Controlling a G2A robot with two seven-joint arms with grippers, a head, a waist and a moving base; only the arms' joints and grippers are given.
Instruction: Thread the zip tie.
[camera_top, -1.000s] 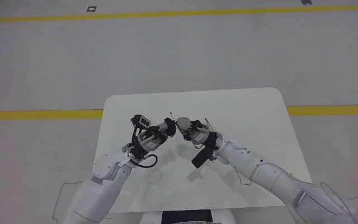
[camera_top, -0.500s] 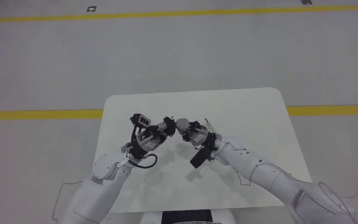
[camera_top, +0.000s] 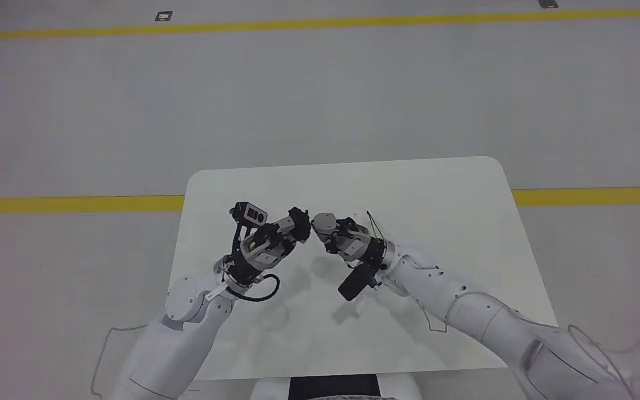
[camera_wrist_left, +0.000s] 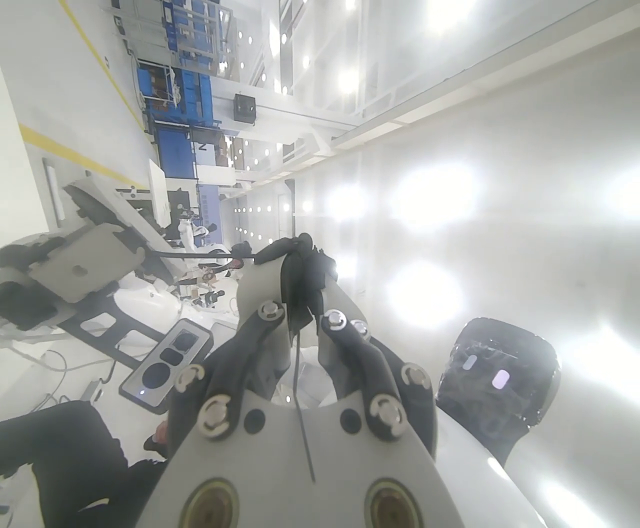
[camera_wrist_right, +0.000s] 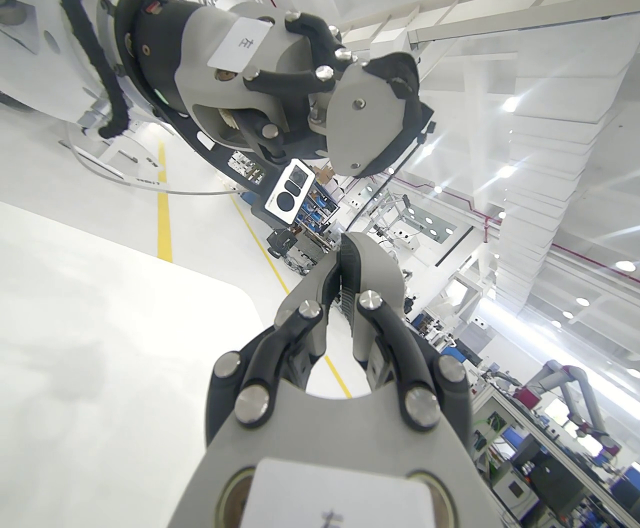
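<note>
Over the middle of the white table (camera_top: 440, 200), my left gripper (camera_top: 299, 222) and right gripper (camera_top: 321, 225) meet tip to tip, raised above the surface. The left gripper (camera_wrist_left: 300, 250) is shut on a thin black zip tie (camera_wrist_left: 299, 380); one stretch of the strap runs back between its fingers toward the palm. Another stretch (camera_wrist_left: 200, 254) leads sideways to the right arm. In the right wrist view the zip tie (camera_wrist_right: 387, 180) slants from the left gripper (camera_wrist_right: 400, 95) down to my right gripper (camera_wrist_right: 344, 250), which is shut, with the strap's end at its pads.
The table (camera_wrist_right: 100, 300) lies bare beneath both arms, with its rounded edge close by. Yellow floor lines (camera_top: 90, 204) run past the table on both sides.
Both grippers have drifted slightly to the left together and stayed shut. The short strap end that stuck up above the left gripper a second ago is no longer visible.
</note>
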